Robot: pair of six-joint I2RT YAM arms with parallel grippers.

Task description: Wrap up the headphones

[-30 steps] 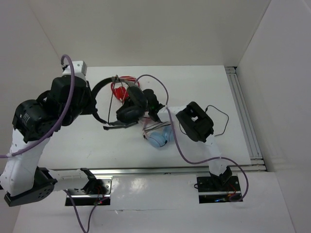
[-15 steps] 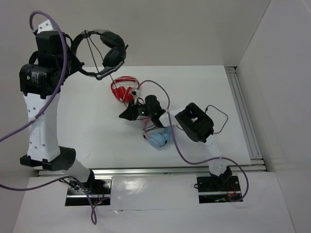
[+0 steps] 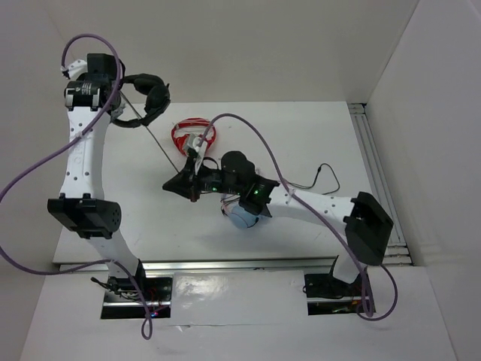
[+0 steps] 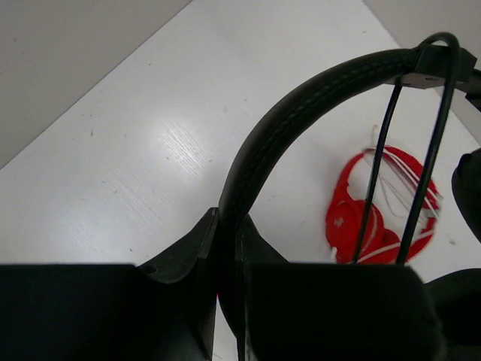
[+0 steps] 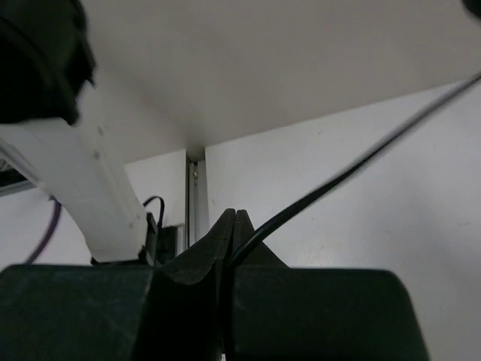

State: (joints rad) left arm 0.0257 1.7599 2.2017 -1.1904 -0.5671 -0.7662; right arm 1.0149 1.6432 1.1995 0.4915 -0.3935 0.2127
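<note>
Black padded over-ear headphones [image 3: 155, 94], seemingly light: left gripper [image 4: 227, 233] clamped stiff headband [image 4: 301, 113], right gripper [image 5: 228, 218] pinched limp thin cable [image 5: 338, 177], both apt holds

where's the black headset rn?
Top view, far left: black headset held up in the left end effector, clamped by its headband, up-left of the red headphones; its cable runs to the right end effector.

Bright, even overhead light, soft glare on the table [image 4: 169, 147], blurred near foregrounds.
</note>
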